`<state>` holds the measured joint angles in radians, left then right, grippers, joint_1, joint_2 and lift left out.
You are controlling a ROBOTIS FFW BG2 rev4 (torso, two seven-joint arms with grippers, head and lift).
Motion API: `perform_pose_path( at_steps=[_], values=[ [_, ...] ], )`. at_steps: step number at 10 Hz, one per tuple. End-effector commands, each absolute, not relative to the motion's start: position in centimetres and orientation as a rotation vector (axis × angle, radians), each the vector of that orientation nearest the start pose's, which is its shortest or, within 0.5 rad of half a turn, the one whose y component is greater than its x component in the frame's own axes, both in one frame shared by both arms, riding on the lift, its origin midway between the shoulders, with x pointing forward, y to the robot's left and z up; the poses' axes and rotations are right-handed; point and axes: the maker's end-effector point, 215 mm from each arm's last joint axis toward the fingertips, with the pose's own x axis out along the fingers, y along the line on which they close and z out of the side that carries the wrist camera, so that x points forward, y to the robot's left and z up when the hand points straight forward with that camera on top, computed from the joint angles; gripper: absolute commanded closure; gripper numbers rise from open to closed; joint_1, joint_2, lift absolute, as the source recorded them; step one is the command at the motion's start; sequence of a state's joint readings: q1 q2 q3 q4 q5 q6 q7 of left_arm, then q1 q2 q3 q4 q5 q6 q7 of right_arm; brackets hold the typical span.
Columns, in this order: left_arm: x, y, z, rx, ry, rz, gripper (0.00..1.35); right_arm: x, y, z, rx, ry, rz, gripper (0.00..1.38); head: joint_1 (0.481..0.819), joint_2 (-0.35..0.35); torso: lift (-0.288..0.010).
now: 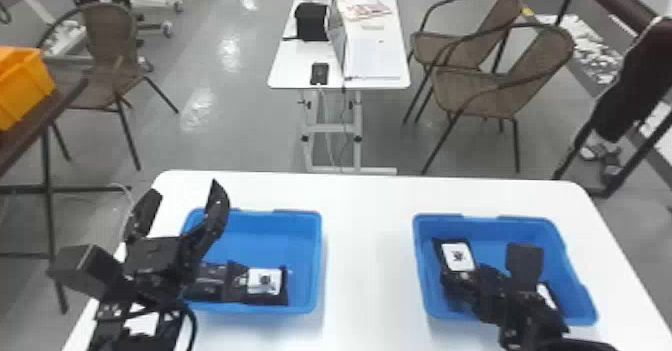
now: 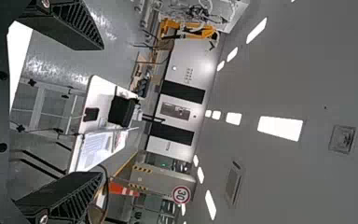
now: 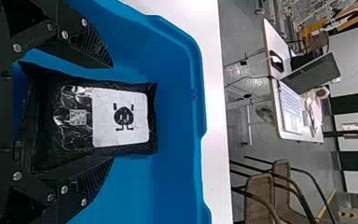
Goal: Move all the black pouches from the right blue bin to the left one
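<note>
right gripper [image 3: 112, 113] part open, black pouch [image 3: 77, 116] between its fingers; likely light, soft, slippery: we pinch long sides, mid-length.

We look into a brightly and quite evenly lit room in the head view. Pale glare breaks into patches on the grey floor [image 1: 200, 140], and the white counter [image 1: 370, 215] reflects strongly, with faint, soft-edged shading close to the left blue bin [image 1: 255, 235] and the right one [image 1: 492, 230]. In the left wrist view we see where light comes from: rows of ceiling panels [image 2: 279, 128], burnt out to plain white against a dimmer grey ceiling [image 2: 270, 84]. A soft bright spot glows on the far wall [image 2: 208, 66]. In the right wrist view, we catch small, crinkled glints on a black pouch [image 3: 46, 93], its white label [image 3: 137, 116] reading bright and its edges sinking into darkness.
</note>
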<state>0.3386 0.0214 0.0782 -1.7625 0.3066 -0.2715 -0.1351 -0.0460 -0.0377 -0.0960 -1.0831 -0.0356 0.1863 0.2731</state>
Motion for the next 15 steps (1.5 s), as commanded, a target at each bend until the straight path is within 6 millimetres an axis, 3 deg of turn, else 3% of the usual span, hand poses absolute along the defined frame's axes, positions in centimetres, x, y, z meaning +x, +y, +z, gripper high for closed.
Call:
perform_pose_path(
  at_steps=[1, 3, 4, 5, 8, 10, 12, 13, 15],
  values=[
    [48.2, 27.1, -33.1, -0.239, -0.152, -0.009, 0.06, 50.5, -23.5, -62.4, 0.118, 0.645, 0.157, 0.36, 0.695, 0.038, 0.0],
    [48.2, 27.1, -33.0, -0.236, -0.152, -0.012, 0.06, 50.1, -23.1, -63.4, 0.139, 0.674, 0.156, 0.42, 0.695, 0.042, 0.0],
    [48.2, 27.1, -33.0, -0.237, -0.153, -0.013, 0.06, 50.2, -23.1, -63.5, 0.139, 0.682, 0.157, 0.9, 0.695, 0.044, 0.0],
    [48.2, 27.1, -33.0, -0.237, -0.154, -0.012, 0.06, 50.0, -23.6, -63.1, 0.144, 0.66, 0.119, 1.13, 0.695, 0.045, 0.0],
    [48.2, 27.2, -32.9, -0.236, -0.156, -0.01, 0.06, 49.1, -24.6, -61.7, 0.184, 0.6, 0.057, 1.12, 0.695, 0.033, 0.0],
    [48.3, 26.8, -32.9, -0.24, -0.155, -0.015, 0.06, 49.4, -24.7, -57.0, 0.199, 0.496, 0.062, 1.12, 0.695, 0.03, 0.0],
    [48.3, 26.7, -33.2, -0.246, -0.145, -0.019, 0.06, 50.6, -23.6, -50.0, 0.185, 0.366, 0.14, 1.12, 0.695, 0.025, 0.0],
    [48.6, 26.5, -33.5, -0.258, -0.128, -0.025, 0.06, 52.3, -22.0, -46.7, 0.181, 0.31, 0.246, 1.12, 0.695, 0.035, 0.0],
    [49.3, 25.7, -33.9, -0.283, -0.086, -0.056, 0.06, 55.6, -16.1, -41.2, 0.144, 0.272, 0.531, 1.12, 0.695, 0.068, 0.0]
  ],
)
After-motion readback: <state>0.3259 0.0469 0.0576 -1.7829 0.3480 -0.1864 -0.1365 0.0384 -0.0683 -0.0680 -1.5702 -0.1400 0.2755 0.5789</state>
